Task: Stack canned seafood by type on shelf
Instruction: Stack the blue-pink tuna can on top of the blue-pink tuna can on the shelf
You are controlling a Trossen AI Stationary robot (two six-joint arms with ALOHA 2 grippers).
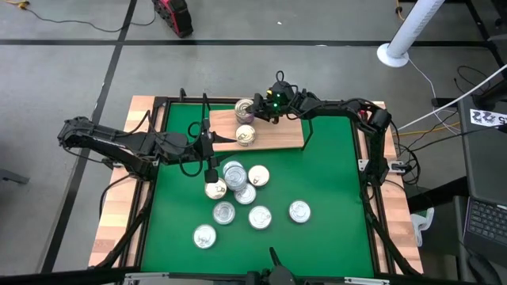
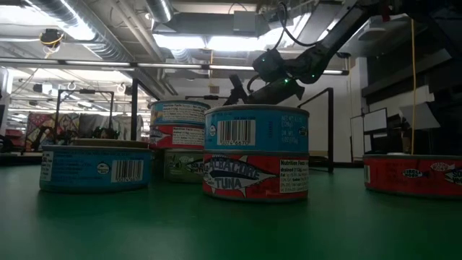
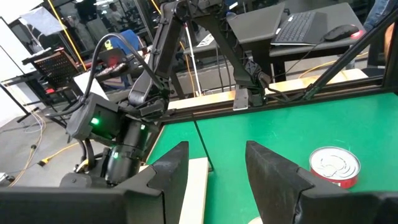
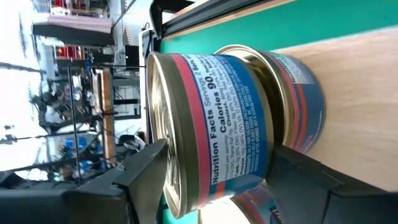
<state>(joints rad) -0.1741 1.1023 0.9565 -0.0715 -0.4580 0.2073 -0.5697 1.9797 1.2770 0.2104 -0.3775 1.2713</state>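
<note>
High view: right gripper (image 1: 255, 108) around stacked tin (image 1: 245, 107).

Lower tin (image 4: 298, 93) on the shelf (image 4: 354, 118) mostly hidden behind the upper tin (image 4: 217, 124) between the right claw's fingers (image 4: 146, 174).

i see tins (image 1: 259, 216): shiny metal lids, glossy paper labels | shelf (image 1: 277, 134): pale matt wood | table (image 1: 333, 182): matt green cloth
</note>
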